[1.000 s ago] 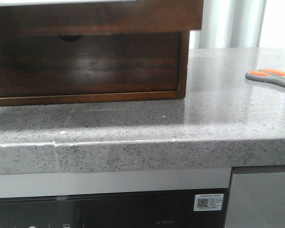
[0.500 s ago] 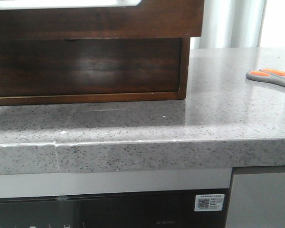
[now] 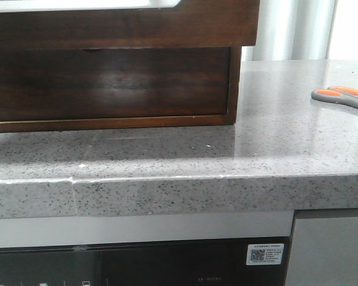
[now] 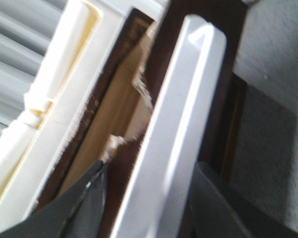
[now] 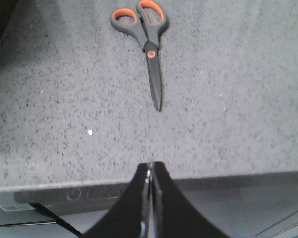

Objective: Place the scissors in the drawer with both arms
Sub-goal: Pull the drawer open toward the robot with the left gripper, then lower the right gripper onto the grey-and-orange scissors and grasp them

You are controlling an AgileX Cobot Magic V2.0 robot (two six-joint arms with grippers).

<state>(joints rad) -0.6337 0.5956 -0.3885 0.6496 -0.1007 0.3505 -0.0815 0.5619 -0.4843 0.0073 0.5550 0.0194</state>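
Front view: drawer (image 3: 107, 24) sits under the left gripper (image 4: 149, 198), fingers spread around its front. Scissors (image 5: 145, 42) lie untouched on counter (image 3: 274, 143); right gripper (image 5: 150, 198) pressed together.

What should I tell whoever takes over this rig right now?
Left gripper: open, its fingers straddling a white edge at the wooden cabinet.
Right gripper: shut, empty, hovering short of the scissors.
Scissors lie closed on the grey counter, right of the cabinet.
Done: nothing placed yet.
Left: grasp the scissors, put them in the drawer.
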